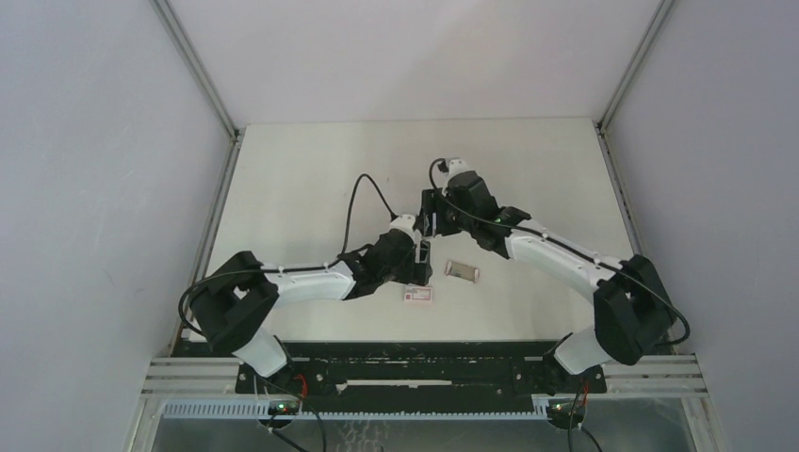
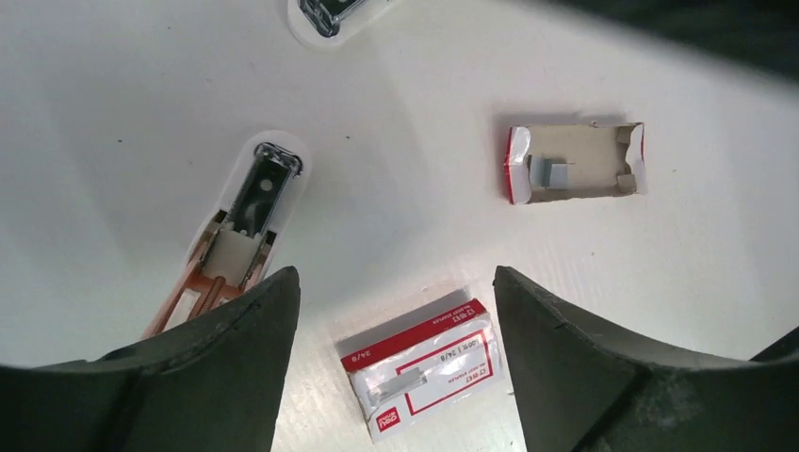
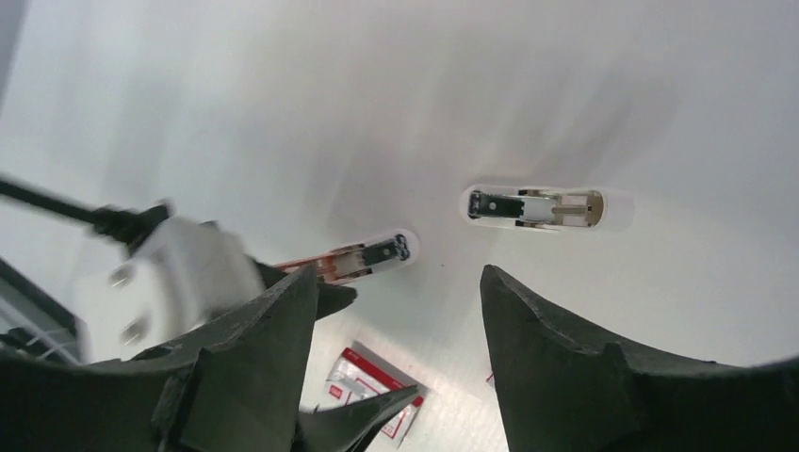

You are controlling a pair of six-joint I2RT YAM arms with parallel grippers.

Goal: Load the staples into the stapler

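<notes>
From overhead the stapler (image 2: pixel 250 212) is hidden beneath the left gripper (image 2: pixel 396 278) and right gripper (image 3: pixel 398 273), the left open and the right part open, with nothing held. A second white-rimmed part (image 3: pixel 534 207) is cut off in the left wrist view; whether the two belong together cannot be told. The staples (image 2: pixel 551 172), a short grey strip, are seen in an open cardboard tray (image 2: pixel 603 155), right of the red-labelled box (image 2: pixel 429 367). Only the left wrist view shows the strip.
</notes>
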